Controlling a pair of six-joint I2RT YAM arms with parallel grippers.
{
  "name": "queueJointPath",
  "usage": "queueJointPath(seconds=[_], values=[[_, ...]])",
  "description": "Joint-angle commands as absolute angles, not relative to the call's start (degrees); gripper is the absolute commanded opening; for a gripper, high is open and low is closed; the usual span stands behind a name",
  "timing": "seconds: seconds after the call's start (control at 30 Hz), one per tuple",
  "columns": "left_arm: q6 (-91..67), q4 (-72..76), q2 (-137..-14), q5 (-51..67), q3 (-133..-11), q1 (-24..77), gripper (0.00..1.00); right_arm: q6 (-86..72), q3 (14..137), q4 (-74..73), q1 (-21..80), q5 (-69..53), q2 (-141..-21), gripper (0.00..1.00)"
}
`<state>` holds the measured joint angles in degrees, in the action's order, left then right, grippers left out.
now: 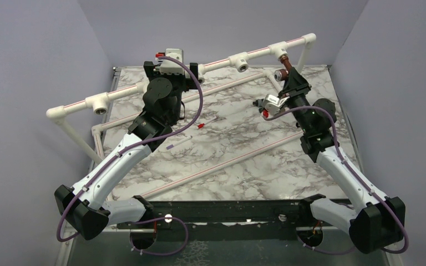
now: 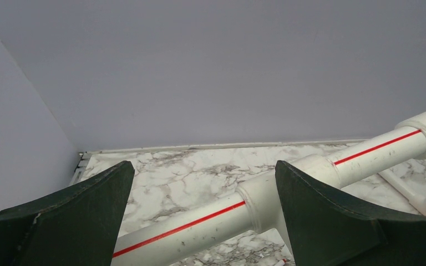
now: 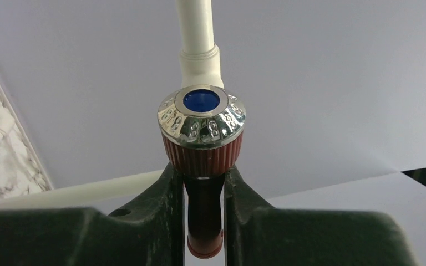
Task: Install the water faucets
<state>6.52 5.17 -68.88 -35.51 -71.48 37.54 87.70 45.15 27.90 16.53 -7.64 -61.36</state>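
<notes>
Where your left arm (image 1: 116, 160) and right arm (image 1: 344, 166) are bolted at the near edge, the marbled desk (image 1: 238, 138) runs back from them, and a long thin white rod (image 1: 222, 164) with a red stripe lies slantwise across it. Further in, near the middle, you have a small red-tipped piece (image 1: 201, 126) and a pale thin stick (image 1: 177, 143) lying loose, apart from each other and from both arms. Beyond those, your left pincer (image 2: 202, 172) stands released, its dark fingers (image 2: 83, 210) spread wide, and its wrist camera sees the raised white pipe (image 2: 199, 221) with its red stripe passing just beyond the tips. Over on the right, your right pincer (image 3: 202, 188) is clenched on the water faucet (image 3: 202, 133), one finger pressed to each flank of the reddish-brown stem just below the ribbed knob, whose chrome cap with a blue centre faces the wrist camera. From above, you find that faucet at the far right of the pipe frame, its upper end meeting the outlet of a white tee (image 1: 280, 50); whether it is threaded in you cannot tell. Along the same rail sit a middle tee (image 1: 239, 60) and a left tee (image 1: 100, 102), and behind everything rises the grey wall (image 1: 211, 22).
</notes>
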Motion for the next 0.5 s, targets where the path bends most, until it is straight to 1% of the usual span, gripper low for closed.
queueJointPath(seconds=[0.0, 0.07, 0.1, 0.27, 0.47], values=[[7.46, -1.58, -69.94, -36.83, -68.91, 37.82, 0.99, 77.85, 45.28, 31.95, 16.81, -8.16, -60.13, 0.12], [7.47, -1.53, -69.92, -36.78, -68.91, 37.84, 0.99, 74.71, 45.27, 32.00, 16.85, -8.73, -59.95, 0.01], [7.47, -1.53, -69.89, -36.81, -68.91, 37.84, 0.99, 73.16, 45.14, 32.10, 16.84, -8.98, -59.82, 0.01], [7.46, -1.49, -70.01, -36.82, -68.91, 37.88, 0.99, 61.67, 44.99, 33.68, 16.96, -10.08, -59.33, 0.01], [7.44, -1.49, -70.08, -36.73, -68.90, 37.84, 0.99, 40.32, 46.03, 35.58, 16.96, -6.75, -60.13, 0.01]])
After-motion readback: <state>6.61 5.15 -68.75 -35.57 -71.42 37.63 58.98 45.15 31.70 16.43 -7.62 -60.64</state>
